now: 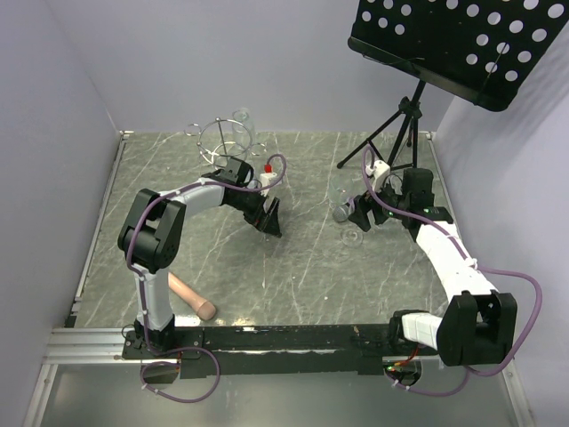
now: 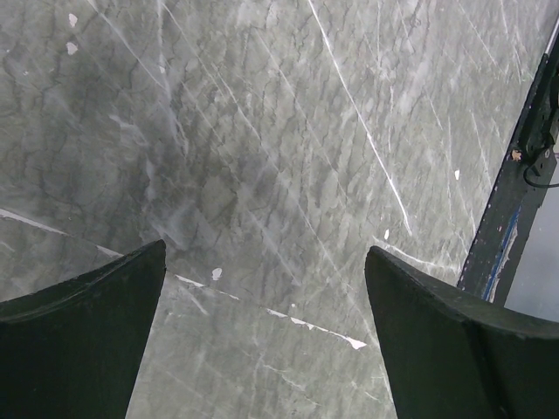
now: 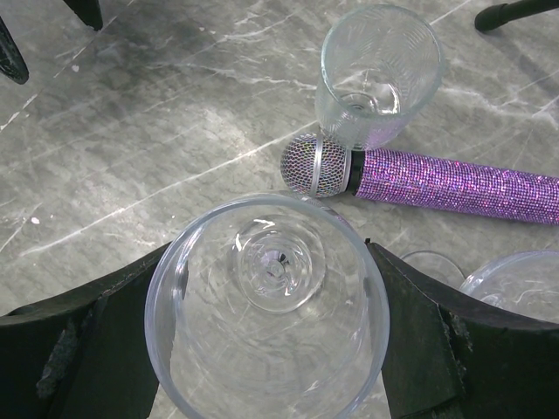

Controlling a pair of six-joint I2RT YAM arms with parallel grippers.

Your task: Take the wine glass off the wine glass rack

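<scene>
My right gripper (image 3: 266, 262) grips the glass (image 3: 262, 349) by its bowl, stem straight down toward the table (image 3: 131, 131); left gripper (image 2: 265, 253) gapes empty.

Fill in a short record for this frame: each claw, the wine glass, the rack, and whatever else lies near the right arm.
left claw: open, empty, above bare table
right claw: closed around the bowl of a wine glass
wine glass rack: back left of the table, apart from both claws
wine glass: upright, away from the rack; lifted or standing, cannot tell
near right claw: purple microphone lying flat, second glass just beyond its head, third glass at the right edge
back right: black music stand
</scene>
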